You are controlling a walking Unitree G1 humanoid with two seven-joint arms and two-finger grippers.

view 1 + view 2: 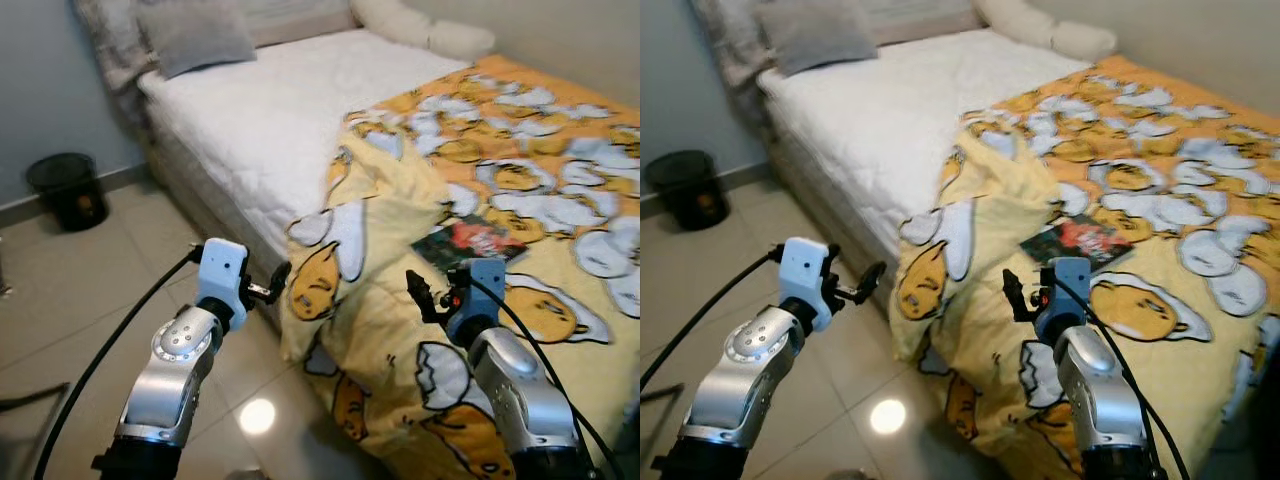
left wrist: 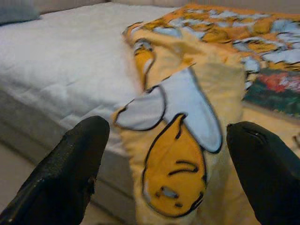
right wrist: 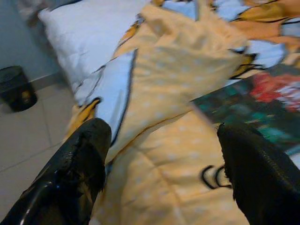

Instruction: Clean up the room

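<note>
A bed (image 1: 250, 110) with a white quilted mattress was seen ahead, its near long edge running beside an open stretch of pale tiled floor (image 1: 90, 300). A yellow-and-orange duvet (image 1: 520, 200) printed with egg cartoons was spread over the right-hand half of the bed; its bunched edge (image 1: 360, 220) was folded back on itself and draped over the bed's near edge, hanging down toward the floor. A book (image 1: 468, 240) with a dark green and red cover was seen lying flat on the duvet, just past the folded edge. A grey pillow (image 1: 195, 35) was seen at the head of the bed, with a white bolster (image 1: 425, 28) beside it against the wall.

The left gripper (image 1: 272, 290) was held over the floor just off the bed's near edge, close to the hanging duvet but not touching it; in the left wrist view its fingers (image 2: 70, 168) were spread wide apart with the draped fabric framed between them. The right gripper (image 1: 420, 295) was held above the duvet, short of the book, with its fingers (image 3: 79, 173) likewise well apart and nothing between them.

A black waste bin (image 1: 68, 188) was standing on the floor by the wall, close to the bed's head end; something orange was visible low in it but could not be identified
</note>
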